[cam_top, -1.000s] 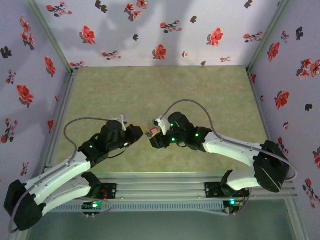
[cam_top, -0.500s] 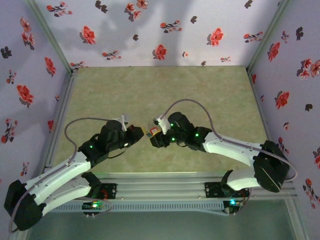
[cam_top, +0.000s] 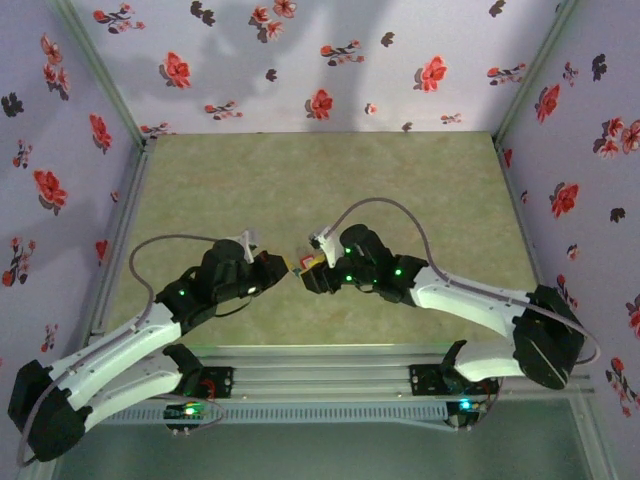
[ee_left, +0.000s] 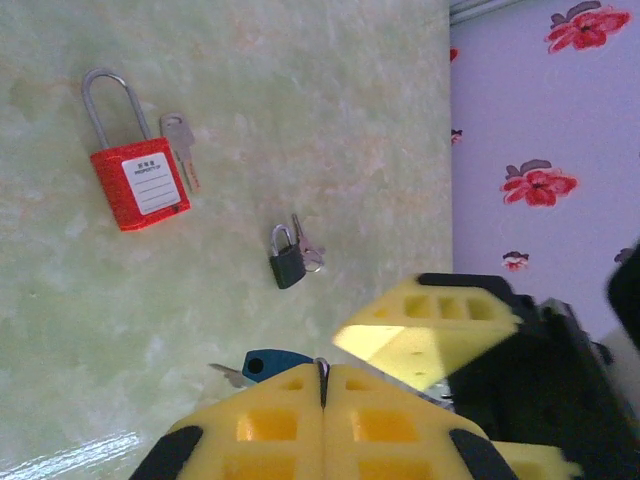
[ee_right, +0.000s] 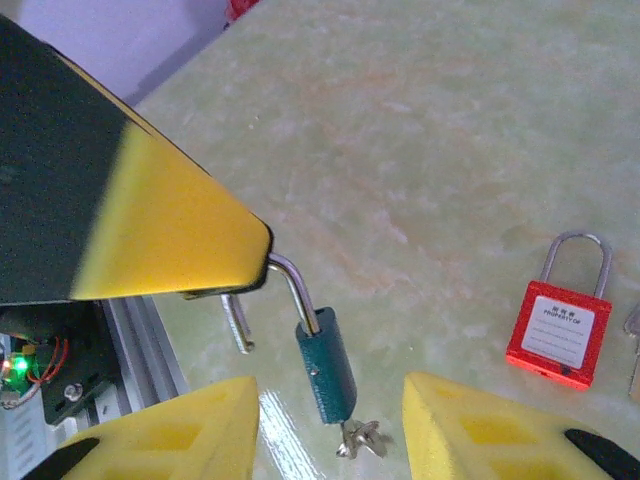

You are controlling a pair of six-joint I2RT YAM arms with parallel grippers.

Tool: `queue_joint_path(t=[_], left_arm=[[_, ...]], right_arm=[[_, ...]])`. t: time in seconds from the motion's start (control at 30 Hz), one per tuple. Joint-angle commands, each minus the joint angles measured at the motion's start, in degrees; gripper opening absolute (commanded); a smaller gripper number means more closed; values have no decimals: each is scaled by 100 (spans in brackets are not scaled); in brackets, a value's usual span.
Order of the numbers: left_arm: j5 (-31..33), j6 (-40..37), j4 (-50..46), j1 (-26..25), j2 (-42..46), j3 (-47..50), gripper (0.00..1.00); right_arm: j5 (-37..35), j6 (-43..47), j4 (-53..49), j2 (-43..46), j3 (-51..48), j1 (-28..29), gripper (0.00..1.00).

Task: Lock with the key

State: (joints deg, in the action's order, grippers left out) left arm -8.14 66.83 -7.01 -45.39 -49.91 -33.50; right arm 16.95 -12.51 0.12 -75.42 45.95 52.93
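The likeliest slip starts at the teal padlock [ee_right: 326,375]. It dangles by its thin shackle from the left gripper [ee_left: 322,378], whose yellow fingers are pinched together on the wire, so nothing stops the body swinging or twisting. The right gripper [ee_right: 330,415] has its jaws apart on either side of that body. If it closes a little off, I judge it would push the lock aside, or catch the body instead of the small silver key [ee_right: 358,437] sticking out of its bottom. The shackle's free leg also hangs outside the body, swung to one side. Unless it is lined up and pushed home, turning the key would lock nothing.

That padlock has a slim blue-green body and a steel shackle. The other lock the task may mean, the red padlock [ee_right: 558,335], lies flat and untouched on the pale green table [ee_left: 300,90], well apart from the teal padlock. It has a squarish red body, a white label and a tall silver shackle that seems seated, though the view is too small to be sure. A small dark padlock [ee_left: 286,268] with its own keys lies nearer the teal padlock. A loose key [ee_left: 180,148] lies farther out, just beside the red one's shackle.
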Motion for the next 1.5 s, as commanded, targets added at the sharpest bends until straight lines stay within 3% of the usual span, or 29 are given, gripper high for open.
queue_joint_path(t=[0.0,0.43,0.97,1.3,1.47], left_arm=[[-133,-160,6,-4,2,-223,0],[-258,-47,257,-10,5,-105,0],[-336,3,466,-10,38,-37,0],[-355,-26,525,-6,128,71,0],[-364,-45,545,-6,153,139,0]], right_arm=[[137,118,10,-114,133,48,41],[294,58,111,-217,140,49,39],[497,-40,146,-148,133,43,21],[612,-146,296,139,-3,34,2],[678,-164,291,224,-24,34,0]])
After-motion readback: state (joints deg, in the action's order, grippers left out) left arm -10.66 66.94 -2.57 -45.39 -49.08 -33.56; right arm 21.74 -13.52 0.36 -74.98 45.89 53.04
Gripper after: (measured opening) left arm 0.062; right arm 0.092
